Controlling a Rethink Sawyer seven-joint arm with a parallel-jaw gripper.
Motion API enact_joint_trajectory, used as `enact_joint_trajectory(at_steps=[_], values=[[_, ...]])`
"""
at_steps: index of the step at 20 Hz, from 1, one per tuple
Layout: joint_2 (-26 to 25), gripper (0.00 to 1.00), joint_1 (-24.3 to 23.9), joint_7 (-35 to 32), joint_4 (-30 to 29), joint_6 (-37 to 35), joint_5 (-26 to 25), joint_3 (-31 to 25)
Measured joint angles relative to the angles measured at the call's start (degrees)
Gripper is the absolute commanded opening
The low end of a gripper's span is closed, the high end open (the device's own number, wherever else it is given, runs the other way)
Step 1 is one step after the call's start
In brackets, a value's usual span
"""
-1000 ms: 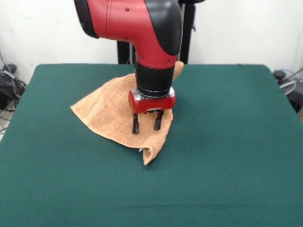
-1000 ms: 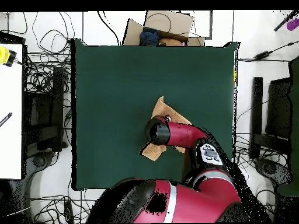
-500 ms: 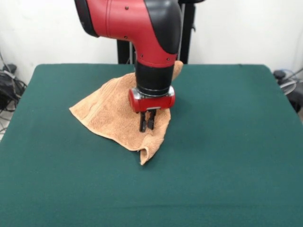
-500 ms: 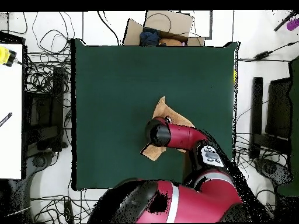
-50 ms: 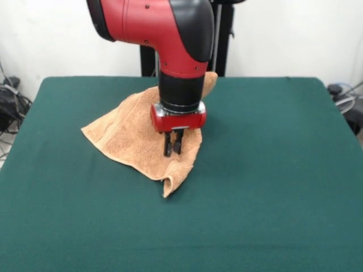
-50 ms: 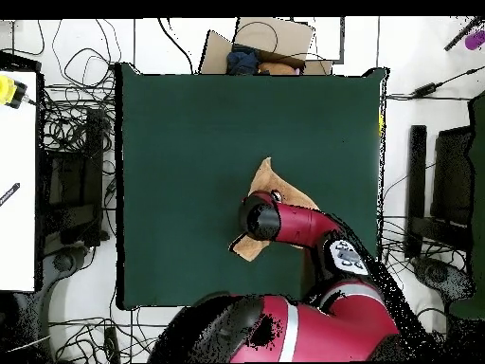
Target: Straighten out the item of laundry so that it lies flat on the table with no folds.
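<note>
My gripper (image 5: 173,148) is pinching the towel (image 5: 136,136), fingers closed on a fold near its middle. Towel is sitting crumpled around table (image 5: 272,187) centre, a bit toward the far side; one corner is curling up at the front (image 5: 168,187), another is poking out behind my arm. Green top is bare on all sides, edges well apart from the cloth. White wall behind; cables (image 6: 66,123) are lying on the floor off the table.

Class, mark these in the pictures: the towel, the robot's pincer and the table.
towel (image 5: 122,136), front view, flat left part.
pincer (image 5: 173,148), front view, between its closed tips on the towel.
table (image 5: 272,170), front view, bare green top.
</note>
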State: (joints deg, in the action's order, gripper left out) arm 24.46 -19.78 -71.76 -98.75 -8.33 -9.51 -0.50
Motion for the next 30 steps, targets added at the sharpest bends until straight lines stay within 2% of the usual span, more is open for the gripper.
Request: enact_joint_trajectory(at_steps=[3, 6, 11, 15, 30], values=[[1.17, 0.00, -0.59, 0.00, 0.00, -2.85, -0.01, 0.02], [3.19, 0.00, -1.23, 0.00, 0.22, -9.58, -0.02, 0.27], [6.98, 0.00, -2.02, 0.00, 3.20, -28.26, -0.38, 1.30], [8.74, 0.00, -3.61, 0.00, 5.35, -35.81, -0.87, 1.17], [9.46, 0.00, -11.25, 0.00, 6.47, -36.33, -0.88, 0.36]])
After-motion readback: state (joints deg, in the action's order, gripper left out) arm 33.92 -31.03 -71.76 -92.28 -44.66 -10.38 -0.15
